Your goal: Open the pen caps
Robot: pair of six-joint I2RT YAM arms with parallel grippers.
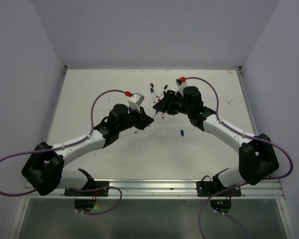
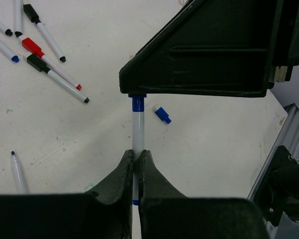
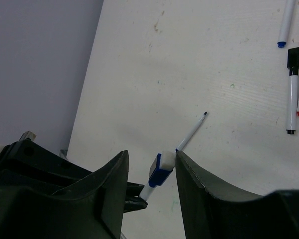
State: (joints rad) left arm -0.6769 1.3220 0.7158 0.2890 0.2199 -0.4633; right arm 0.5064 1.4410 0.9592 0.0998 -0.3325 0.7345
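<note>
From above, my two arms meet over the middle of the table (image 1: 89, 89). My left gripper (image 1: 147, 118) and my right gripper (image 1: 161, 105) are tip to tip, with the right one at about 1 o'clock from the left. A loose cap (image 1: 181, 133), blue, lies alone on the table at 4 o'clock from them. Other pens (image 1: 152, 90) lie at 12 o'clock.

From my left wrist, my left gripper is pressed tight on a white pen (image 2: 137, 132). The pen runs straight from 6 to 12 o'clock. Its blue cap (image 2: 137, 103) is at the 12 o'clock end, right under my right gripper.

From my right wrist, the blue cap sits between my right jaws. They are half spread. The jaw at 3 o'clock touches the cap, and there is a gap on the 9 o'clock side, so I am not pinching it yet. Here the pen slants from 7 to 1 o'clock.

I think the next move is to squeeze the cap and pull it along the pen's long line, away from my left gripper.
</note>
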